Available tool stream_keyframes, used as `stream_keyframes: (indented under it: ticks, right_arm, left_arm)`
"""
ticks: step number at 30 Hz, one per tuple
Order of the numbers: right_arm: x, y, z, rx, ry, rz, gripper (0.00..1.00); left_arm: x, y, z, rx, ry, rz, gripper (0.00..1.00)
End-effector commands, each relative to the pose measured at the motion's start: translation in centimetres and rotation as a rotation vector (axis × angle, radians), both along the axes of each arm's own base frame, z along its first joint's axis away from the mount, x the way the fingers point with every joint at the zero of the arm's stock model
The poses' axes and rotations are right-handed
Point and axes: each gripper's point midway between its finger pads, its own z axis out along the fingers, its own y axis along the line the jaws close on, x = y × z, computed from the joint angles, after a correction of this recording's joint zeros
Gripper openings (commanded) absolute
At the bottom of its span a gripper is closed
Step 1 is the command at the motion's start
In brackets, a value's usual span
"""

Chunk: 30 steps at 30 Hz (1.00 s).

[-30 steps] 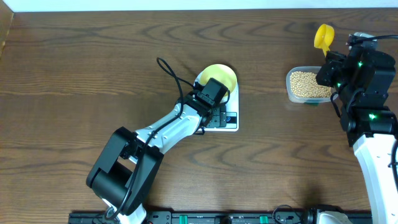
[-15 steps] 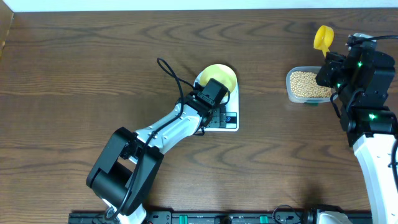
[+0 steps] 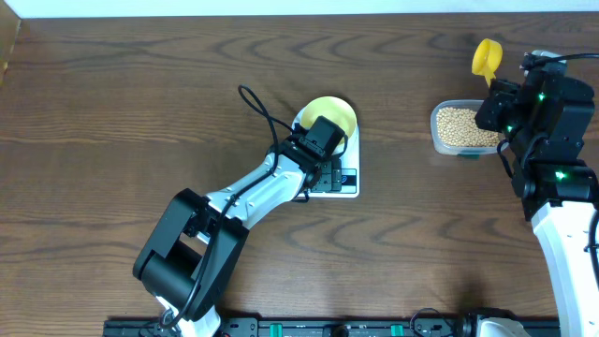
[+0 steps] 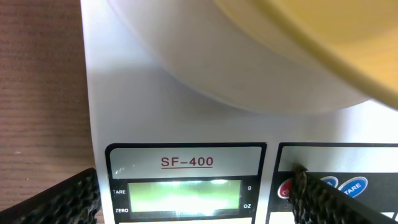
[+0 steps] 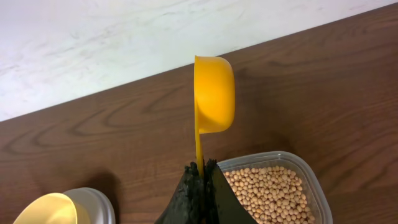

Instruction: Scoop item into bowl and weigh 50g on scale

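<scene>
The white scale [image 3: 350, 187] stands mid-table with the pale yellow bowl [image 3: 333, 111] on its platform. My left gripper [image 3: 328, 171] hovers low over the scale's front panel, open; in the left wrist view its fingers [image 4: 68, 199] straddle the display [image 4: 180, 194], and the right fingertip lies against the red button. The bowl [image 4: 323, 43] fills the top of that view. My right gripper [image 5: 202, 171] is shut on the handle of a yellow scoop [image 5: 214, 93], bowl end up and empty, above the back edge of a clear tub of beans [image 5: 273, 193].
The clear tub [image 3: 459, 128] sits at the right, with the scoop [image 3: 487, 54] held behind it. The table's back edge and a white wall [image 5: 93, 43] lie just beyond. Brown tabletop [image 3: 122, 112] spreads left of the scale.
</scene>
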Motion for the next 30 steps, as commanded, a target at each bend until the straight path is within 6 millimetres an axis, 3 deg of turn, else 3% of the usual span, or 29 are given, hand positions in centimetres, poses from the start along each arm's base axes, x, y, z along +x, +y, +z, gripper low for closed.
stream_keyframes:
  ticks: [1,22,30]
  right_arm:
    - [0.1,-0.2,0.4,-0.013,-0.009,0.001,0.01]
    - [-0.1,-0.2,0.0,-0.011,0.012,0.001,0.01]
    - [-0.1,-0.2,0.0,-0.011,0.012,0.001,0.01]
  left_arm:
    - [-1.9,2.2,-4.1,0.121,0.092,-0.007,0.96]
    - [-2.2,4.4,-4.0,0.233,0.088,0.017,0.96]
    - [-2.2,4.4,-4.0,0.232,0.086,0.016,0.96]
